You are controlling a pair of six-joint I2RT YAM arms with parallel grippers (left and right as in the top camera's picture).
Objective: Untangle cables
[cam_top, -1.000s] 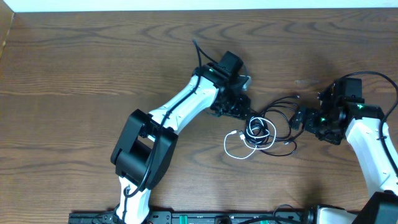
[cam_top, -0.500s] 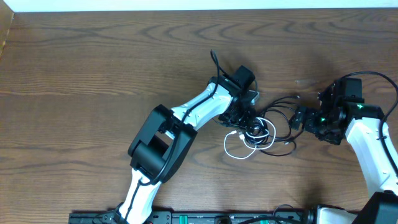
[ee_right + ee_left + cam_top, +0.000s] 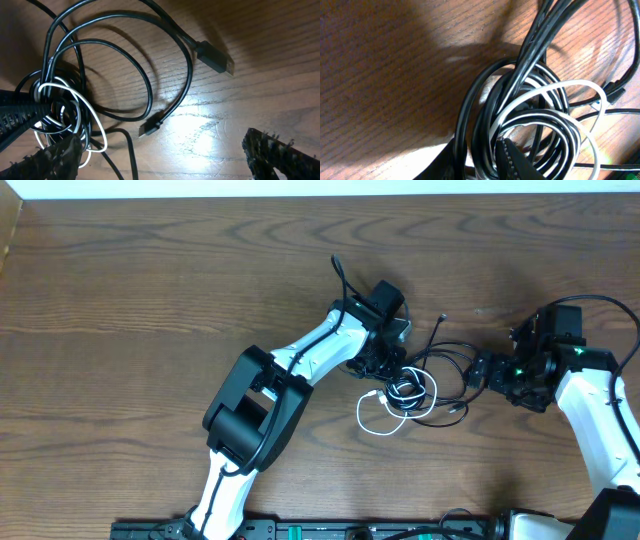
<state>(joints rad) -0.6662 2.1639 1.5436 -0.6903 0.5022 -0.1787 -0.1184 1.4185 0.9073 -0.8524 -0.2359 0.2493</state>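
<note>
The cables lie tangled at centre right of the table: a long black cable point(image 3: 452, 348) looped round a coiled white cable point(image 3: 371, 416). My left gripper point(image 3: 394, 376) sits on the tangle's left side. In the left wrist view the left gripper point(image 3: 482, 161) is closing on several black strands point(image 3: 530, 50) and white strands point(image 3: 570, 85). My right gripper point(image 3: 478, 370) stands open just right of the tangle. In the right wrist view the right gripper point(image 3: 170, 157) has table, a black cable with a small plug and another black strand between its fingers.
A black USB plug point(image 3: 216, 56) and a smaller black plug point(image 3: 149, 128) lie loose on the wood in front of the right gripper. One thin black end point(image 3: 442, 318) sticks out toward the back of the table.
The left arm came down onto the tangle and its jaws narrowed on the strands. The coil shifted slightly and a black cable end flicked toward the back. The right arm stayed still.
</note>
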